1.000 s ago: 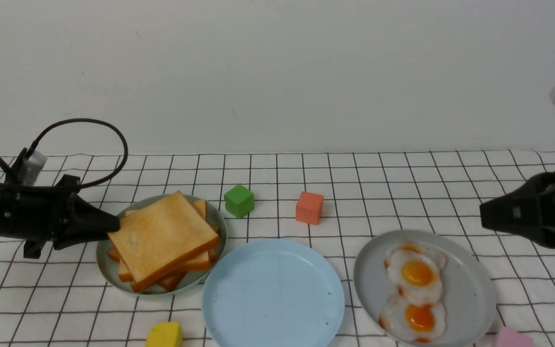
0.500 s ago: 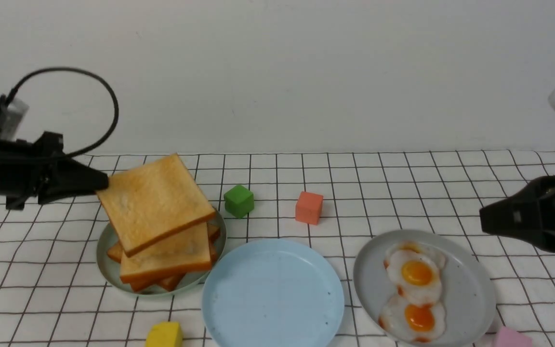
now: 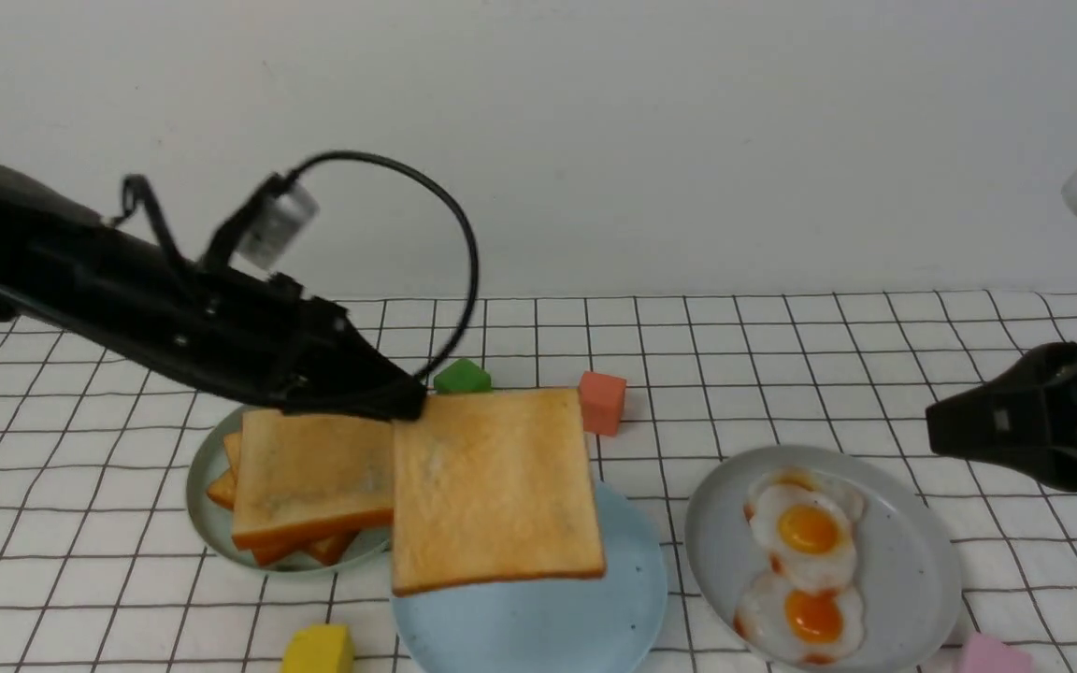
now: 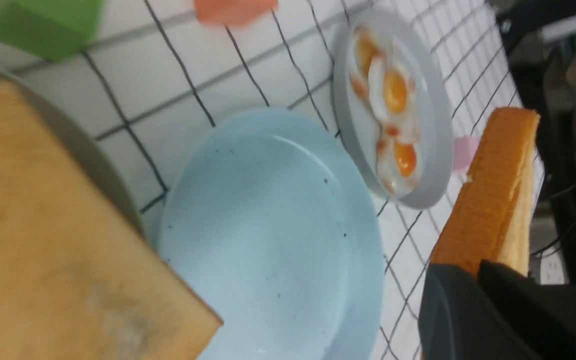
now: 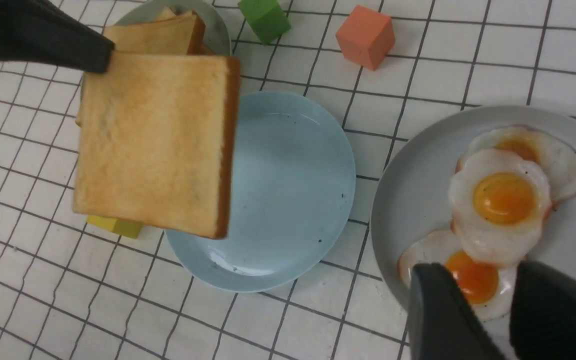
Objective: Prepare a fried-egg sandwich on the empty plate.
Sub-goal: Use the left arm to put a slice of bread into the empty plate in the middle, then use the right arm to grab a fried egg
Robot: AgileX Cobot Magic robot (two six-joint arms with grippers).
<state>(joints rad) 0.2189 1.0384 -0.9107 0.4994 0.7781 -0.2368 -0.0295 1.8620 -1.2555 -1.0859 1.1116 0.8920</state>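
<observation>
nearest on the white, black-gridded cloth (image 3: 80, 579) sit a yellow foam block (image 3: 319, 650) and, far to its right, a pink block (image 3: 997, 656) cut off by the frame edge. next comes the round pale sky-blue plate (image 3: 548, 626), bare but for a few dark specks. a square golden-brown toy toast slice (image 3: 494, 491) hangs above its left part, clear of it, pinched at one corner by the left gripper (image 3: 410, 408), whose jaws are clamped on it. only the left wrist view shows the toast slice edge-on, its orange crust running out from between the dark fingers (image 4: 448, 310); only the right wrist view shows it from above, hiding most of the yellow block. right of the sky-blue plate, a grey plate (image 3: 912, 561) carries three toy fried eggs (image 3: 810, 561). the right gripper (image 3: 939, 428) hangs near that plate; from the front it reads as one dark wedge, but its own camera shows the jaws apart with nothing between them. to the left, a pale green plate (image 3: 207, 523) holds a stack of toast (image 3: 314, 486). farther back stand a green cube (image 3: 462, 377) and an orange cube (image 3: 602, 402).
</observation>
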